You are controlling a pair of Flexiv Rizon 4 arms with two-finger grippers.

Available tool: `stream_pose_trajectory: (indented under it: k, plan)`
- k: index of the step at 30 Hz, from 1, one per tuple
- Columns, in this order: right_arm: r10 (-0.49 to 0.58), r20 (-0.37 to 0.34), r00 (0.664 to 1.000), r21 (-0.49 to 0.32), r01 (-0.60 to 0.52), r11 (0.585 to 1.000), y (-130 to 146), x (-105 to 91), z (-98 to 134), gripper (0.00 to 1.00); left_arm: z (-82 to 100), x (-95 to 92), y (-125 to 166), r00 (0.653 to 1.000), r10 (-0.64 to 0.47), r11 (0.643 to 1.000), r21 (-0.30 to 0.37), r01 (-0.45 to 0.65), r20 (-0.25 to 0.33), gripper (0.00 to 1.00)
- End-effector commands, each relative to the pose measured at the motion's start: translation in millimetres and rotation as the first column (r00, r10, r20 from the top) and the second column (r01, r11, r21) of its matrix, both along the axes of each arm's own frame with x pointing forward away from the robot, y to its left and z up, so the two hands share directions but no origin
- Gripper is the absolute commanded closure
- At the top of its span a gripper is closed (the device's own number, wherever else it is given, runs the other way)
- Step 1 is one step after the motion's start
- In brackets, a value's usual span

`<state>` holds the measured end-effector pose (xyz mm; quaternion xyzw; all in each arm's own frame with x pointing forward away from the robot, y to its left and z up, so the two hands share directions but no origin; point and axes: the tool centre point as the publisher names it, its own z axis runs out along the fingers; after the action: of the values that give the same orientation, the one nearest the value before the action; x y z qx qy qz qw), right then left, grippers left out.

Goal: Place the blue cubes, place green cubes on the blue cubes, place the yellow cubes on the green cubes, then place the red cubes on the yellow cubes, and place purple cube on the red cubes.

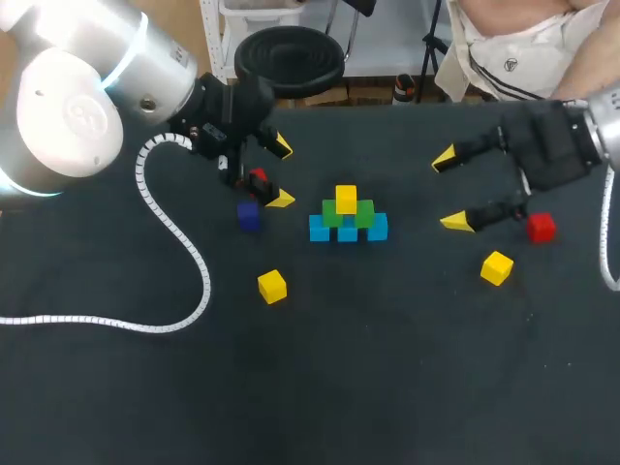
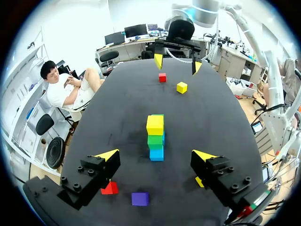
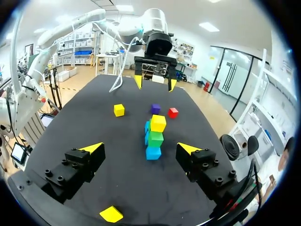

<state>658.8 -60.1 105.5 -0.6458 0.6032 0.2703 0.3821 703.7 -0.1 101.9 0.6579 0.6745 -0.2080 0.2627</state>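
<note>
A pyramid stands mid-table: three blue cubes (image 1: 347, 231), two green cubes (image 1: 349, 214) on them, and one yellow cube (image 1: 346, 198) on top. My left gripper (image 1: 282, 172) hangs open to its left, above a red cube (image 1: 258, 178) and a purple cube (image 1: 248, 217). My right gripper (image 1: 449, 190) is open to the pyramid's right, with nothing between its fingers. Loose yellow cubes lie at the front left (image 1: 272, 286) and front right (image 1: 496, 267). A second red cube (image 1: 541, 227) sits under the right arm. In the left wrist view the pyramid (image 2: 155, 139) is ahead of the left gripper (image 2: 156, 155).
A white coiled cable (image 1: 179, 252) trails from my left arm across the table's left side. In the right wrist view the pyramid (image 3: 155, 137) lies ahead of the right gripper (image 3: 140, 149), and one yellow cube (image 3: 111, 214) lies just beneath it.
</note>
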Motion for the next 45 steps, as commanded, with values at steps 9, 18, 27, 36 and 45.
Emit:
stream_pose_trajectory:
  k: [9, 18, 27, 36, 45]
  plan:
    - [-0.002, 0.003, 1.000, 0.001, 0.002, 1.000, 0.6, -0.8, -0.2, 0.00, -0.3, -0.1, 0.9, 1.000, -0.001, 1.000, -0.002, 0.001, 0.001, 0.00]
    - [0.068, -0.014, 0.998, 0.037, -0.067, 0.997, -30.5, -16.9, 0.1, 0.00, -0.3, -0.1, 0.9, 1.000, -0.001, 1.000, -0.002, 0.001, 0.001, 0.00]
    - [0.075, -0.067, 0.995, 0.066, -0.070, 0.995, -62.4, -56.7, -14.1, 0.00, -0.3, -0.1, 0.9, 1.000, -0.001, 1.000, -0.002, 0.001, 0.001, 0.00]
    - [0.366, -0.060, 0.929, 0.075, -0.362, 0.929, -96.9, -69.7, -37.1, 0.00, -0.3, -0.1, 0.9, 1.000, -0.001, 1.000, -0.002, 0.001, 0.001, 0.00]
    - [0.125, -0.211, 0.969, -0.018, -0.132, 0.991, -98.2, -54.9, -58.0, 0.00, -0.3, -0.1, 0.9, 1.000, -0.001, 1.000, -0.002, 0.001, 0.001, 0.00]
